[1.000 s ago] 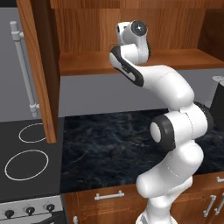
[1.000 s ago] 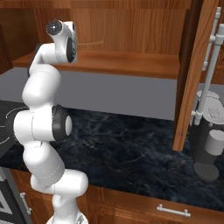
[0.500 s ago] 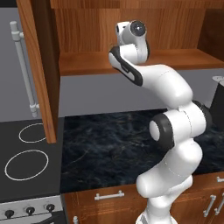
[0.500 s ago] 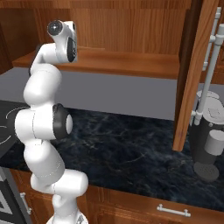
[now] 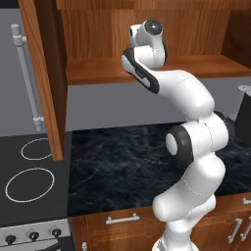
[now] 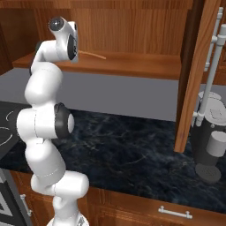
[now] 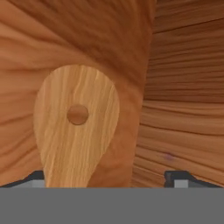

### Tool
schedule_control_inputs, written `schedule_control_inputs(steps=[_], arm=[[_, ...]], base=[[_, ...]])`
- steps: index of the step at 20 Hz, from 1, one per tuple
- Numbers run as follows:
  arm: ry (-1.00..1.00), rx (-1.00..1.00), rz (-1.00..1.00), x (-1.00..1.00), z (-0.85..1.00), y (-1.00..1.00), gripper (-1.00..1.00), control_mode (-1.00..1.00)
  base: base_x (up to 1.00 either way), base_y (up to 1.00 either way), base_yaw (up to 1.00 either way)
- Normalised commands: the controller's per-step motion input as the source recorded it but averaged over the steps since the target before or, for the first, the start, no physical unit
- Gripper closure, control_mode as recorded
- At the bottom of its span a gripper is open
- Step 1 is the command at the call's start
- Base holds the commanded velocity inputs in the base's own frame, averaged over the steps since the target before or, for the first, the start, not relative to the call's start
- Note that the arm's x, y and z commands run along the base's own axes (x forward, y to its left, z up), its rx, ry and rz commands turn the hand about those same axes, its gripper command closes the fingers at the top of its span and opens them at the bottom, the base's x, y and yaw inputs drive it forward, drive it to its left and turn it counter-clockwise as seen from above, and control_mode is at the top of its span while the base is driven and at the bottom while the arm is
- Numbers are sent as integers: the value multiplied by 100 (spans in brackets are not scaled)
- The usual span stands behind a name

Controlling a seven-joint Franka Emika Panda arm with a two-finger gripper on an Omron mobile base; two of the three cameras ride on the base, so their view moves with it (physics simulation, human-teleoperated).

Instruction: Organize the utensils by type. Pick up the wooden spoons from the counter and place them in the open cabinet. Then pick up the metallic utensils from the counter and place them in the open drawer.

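Observation:
A pale wooden spoon with a round hole in its bowl lies on the shelf of the open cabinet. In the right base view its thin handle sticks out to the right of the hand, flat on the shelf board. My gripper is raised into the cabinet and stands open. Its dark fingertips are spread wide, with the spoon's neck close by the left one and neither pad pressing it.
The cabinet's open doors hang at the left and the right. Below is the dark marble counter, with stove burners to the left and a grey appliance at the right end.
The jaws have spread from nearly shut to wide open, letting go of the wooden spoon, which now rests on the shelf. The arm has hardly moved.

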Motion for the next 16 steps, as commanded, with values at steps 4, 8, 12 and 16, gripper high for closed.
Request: schedule_control_inputs(steps=[4, 8, 12, 16], arm=[[0, 0, 0, -7, -29, 0, -100, -100], [0, 0, 0, -15, -23, 0, -100, -100], [0, 0, 0, -51, -18, 0, -100, -100], [0, 0, 0, -57, -17, 0, -100, -100]], base=[[0, 0, 0], [0, 0, 0], [0, 0, 0], [0, 0, 0]])
